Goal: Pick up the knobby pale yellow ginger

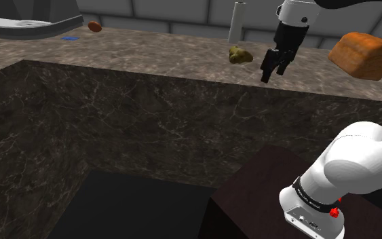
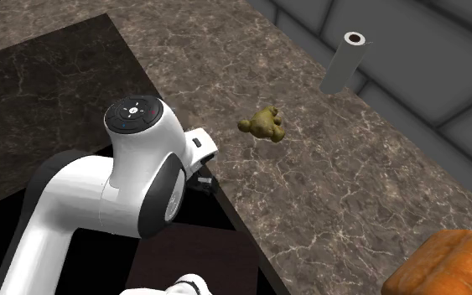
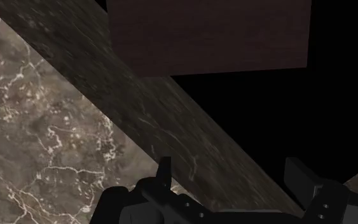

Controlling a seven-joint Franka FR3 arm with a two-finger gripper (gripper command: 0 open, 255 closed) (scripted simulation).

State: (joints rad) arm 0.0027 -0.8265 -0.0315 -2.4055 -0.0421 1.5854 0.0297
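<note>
The ginger (image 1: pixel 240 55) is a knobby, dull yellow lump lying on the dark marble counter (image 1: pixel 148 47); in the second exterior view the ginger (image 2: pixel 263 124) lies a short way in from the counter's front edge. My gripper (image 1: pixel 273 73) hangs a little to the shoulder view's right of it, over the counter's front edge, pointing down. In the wrist view the gripper (image 3: pixel 231 181) is open, its black fingers (image 3: pixel 163 175) apart with nothing between them, looking at the counter's edge and the dark stand top (image 3: pixel 209 35) below.
An orange-brown bread loaf (image 1: pixel 364 54) sits at the shoulder view's right of the gripper. A white upright roll (image 1: pixel 237 22) stands behind the ginger. Far left are a grey appliance (image 1: pixel 26 17), a small brown object (image 1: pixel 95 27) and a blue spot (image 1: pixel 69 38).
</note>
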